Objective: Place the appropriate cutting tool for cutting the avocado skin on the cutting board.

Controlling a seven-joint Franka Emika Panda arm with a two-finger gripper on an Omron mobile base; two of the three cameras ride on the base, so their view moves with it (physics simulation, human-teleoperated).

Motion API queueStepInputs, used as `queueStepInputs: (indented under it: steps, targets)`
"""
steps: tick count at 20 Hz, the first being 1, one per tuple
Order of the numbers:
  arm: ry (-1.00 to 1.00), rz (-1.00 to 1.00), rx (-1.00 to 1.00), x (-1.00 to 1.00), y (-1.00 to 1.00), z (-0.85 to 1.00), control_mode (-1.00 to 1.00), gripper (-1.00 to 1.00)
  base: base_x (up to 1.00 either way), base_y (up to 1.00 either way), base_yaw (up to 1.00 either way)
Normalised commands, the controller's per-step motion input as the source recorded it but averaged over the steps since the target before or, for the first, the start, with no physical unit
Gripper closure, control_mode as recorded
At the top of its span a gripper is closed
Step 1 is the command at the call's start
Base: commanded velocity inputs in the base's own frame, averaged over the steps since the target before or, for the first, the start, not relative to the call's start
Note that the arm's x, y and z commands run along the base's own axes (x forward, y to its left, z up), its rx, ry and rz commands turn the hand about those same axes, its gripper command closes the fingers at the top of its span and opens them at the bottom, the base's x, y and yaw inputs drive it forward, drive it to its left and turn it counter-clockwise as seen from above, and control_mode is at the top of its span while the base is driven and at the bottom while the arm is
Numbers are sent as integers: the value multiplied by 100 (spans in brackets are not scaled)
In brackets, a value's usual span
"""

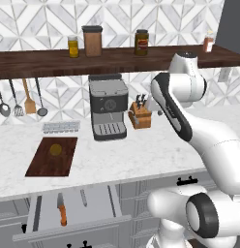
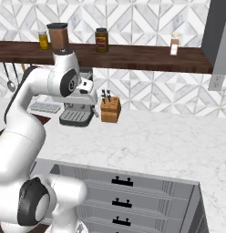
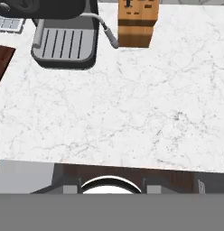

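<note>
The orange-handled knife (image 1: 62, 213) lies in the open drawer (image 1: 100, 201) below the counter, blade pointing away from me. On the counter at the left lies the dark brown cutting board (image 1: 42, 162), and the small olive-green avocado (image 1: 55, 149) rests on its far half. A corner of the board (image 3: 2, 61) shows at the left edge of the hand view. My gripper (image 2: 89, 96) hangs high above the counter, in front of the coffee machine and knife block and far from the drawer. It is open, with nothing between its fingers.
A grey coffee machine (image 1: 108, 109) and a wooden knife block (image 1: 140, 117) stand at the back of the counter. A grey utensil (image 1: 83, 197) also lies in the drawer. Jars (image 1: 92, 41) stand on the long dark shelf, and utensils (image 1: 29, 101) hang under it.
</note>
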Motion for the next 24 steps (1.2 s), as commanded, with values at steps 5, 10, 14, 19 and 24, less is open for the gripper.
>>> queueStepInputs:
  steps: [5,10,14,19,24]
  targets:
    - [-11,0,1,-54,0,-8,-100,-100,0,0,0]
    - [13,-1,0,-68,58,-64,-100,-100,0,0,0]
    - [24,0,1,-40,59,-68,-100,-100,0,0,0]
    - [22,7,-4,-17,6,-45,-100,-100,0,0,0]
    - [0,0,-4,-12,10,-49,-100,-100,0,0,0]
